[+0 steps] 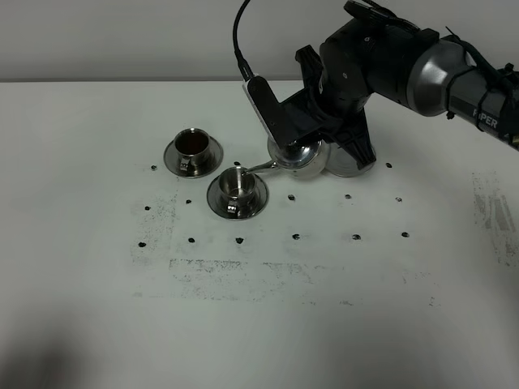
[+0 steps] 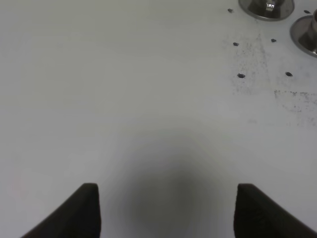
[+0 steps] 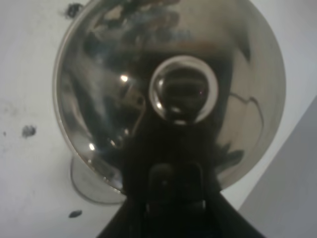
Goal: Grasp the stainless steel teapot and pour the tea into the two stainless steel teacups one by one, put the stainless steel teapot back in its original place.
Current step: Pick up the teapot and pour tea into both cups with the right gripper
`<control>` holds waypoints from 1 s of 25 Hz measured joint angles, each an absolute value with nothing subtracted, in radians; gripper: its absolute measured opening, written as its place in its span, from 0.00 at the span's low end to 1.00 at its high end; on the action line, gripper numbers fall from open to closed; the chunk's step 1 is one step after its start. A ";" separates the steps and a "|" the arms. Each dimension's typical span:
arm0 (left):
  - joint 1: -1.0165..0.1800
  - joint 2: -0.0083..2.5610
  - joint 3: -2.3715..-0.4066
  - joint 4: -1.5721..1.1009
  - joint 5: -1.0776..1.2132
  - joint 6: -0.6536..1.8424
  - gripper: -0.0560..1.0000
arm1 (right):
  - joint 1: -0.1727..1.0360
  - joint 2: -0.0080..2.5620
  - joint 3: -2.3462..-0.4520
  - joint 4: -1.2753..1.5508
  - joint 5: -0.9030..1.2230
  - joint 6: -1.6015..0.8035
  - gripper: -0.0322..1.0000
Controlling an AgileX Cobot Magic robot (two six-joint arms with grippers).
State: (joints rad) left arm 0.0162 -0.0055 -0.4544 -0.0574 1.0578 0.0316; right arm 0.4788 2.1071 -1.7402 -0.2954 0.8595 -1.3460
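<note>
the right gripper [image 3: 174, 184], clamped shut on the stainless steel teapot [image 1: 298, 154], holds it tipped left with its spout over the nearer teacup [image 1: 237, 185], beside the tea-filled far teacup [image 1: 193, 146], while the left gripper [image 2: 166, 210] hangs spread above the tabletop [image 2: 124, 99].

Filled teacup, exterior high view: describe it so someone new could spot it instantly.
On the white table, left of the tilted stainless steel teapot, two steel cups stand on flared saucers. The filled teacup is the farther, leftmost one. Its inside is dark reddish-brown, while the nearer cup shows bare steel.
</note>
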 joint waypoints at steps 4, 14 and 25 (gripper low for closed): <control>0.016 -0.005 -0.454 -0.057 1.058 0.032 0.58 | 0.492 2.123 -1.740 -0.344 0.858 -1.322 0.22; 0.016 -0.005 -0.454 -0.057 1.058 0.032 0.58 | 0.513 2.136 -1.740 -0.416 0.832 -1.294 0.22; 0.016 -0.005 -0.454 -0.057 1.058 0.032 0.58 | 0.522 2.139 -1.740 -0.496 0.815 -1.279 0.22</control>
State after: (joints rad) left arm 0.0162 -0.0055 -0.4544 -0.0574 1.0578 0.0316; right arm 0.5215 2.1387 -1.7402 -0.4956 0.8153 -1.2794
